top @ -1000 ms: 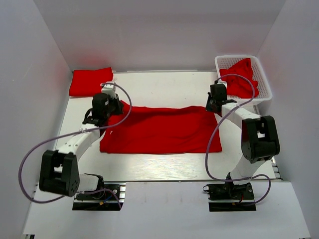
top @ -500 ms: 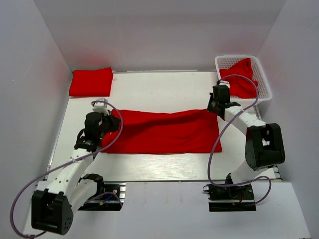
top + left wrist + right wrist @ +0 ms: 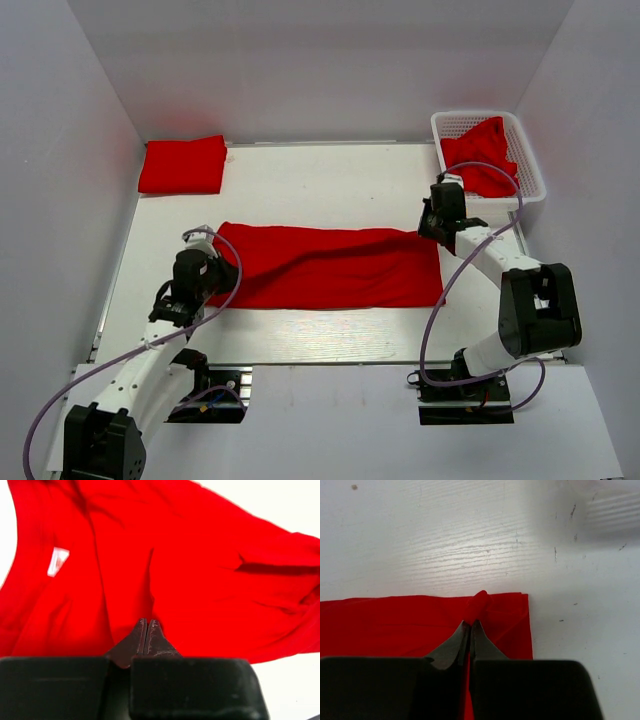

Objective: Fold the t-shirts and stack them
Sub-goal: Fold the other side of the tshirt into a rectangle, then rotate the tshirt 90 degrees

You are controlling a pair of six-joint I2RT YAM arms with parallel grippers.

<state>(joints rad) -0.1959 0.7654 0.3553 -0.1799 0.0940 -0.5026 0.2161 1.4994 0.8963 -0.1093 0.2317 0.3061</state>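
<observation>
A red t-shirt point(image 3: 330, 265) lies spread as a long band across the middle of the table. My left gripper point(image 3: 205, 268) is shut on its left end; the left wrist view shows the jaws closed on cloth point(image 3: 200, 580) with a white label point(image 3: 57, 561). My right gripper point(image 3: 437, 222) is shut on the shirt's far right corner, with a pinched bunch of cloth point(image 3: 479, 602) at the tips. A folded red t-shirt point(image 3: 182, 164) lies at the far left. Another red t-shirt point(image 3: 482, 156) lies crumpled in the basket.
A white mesh basket point(image 3: 530, 170) stands at the far right corner. White walls close in the table on the left, back and right. Purple cables loop from both arms.
The shirt's far edge has moved slightly toward the near side. The left arm moved down and toward the near side by a large step, the right only slightly. The shirt is now a slightly narrower band.
</observation>
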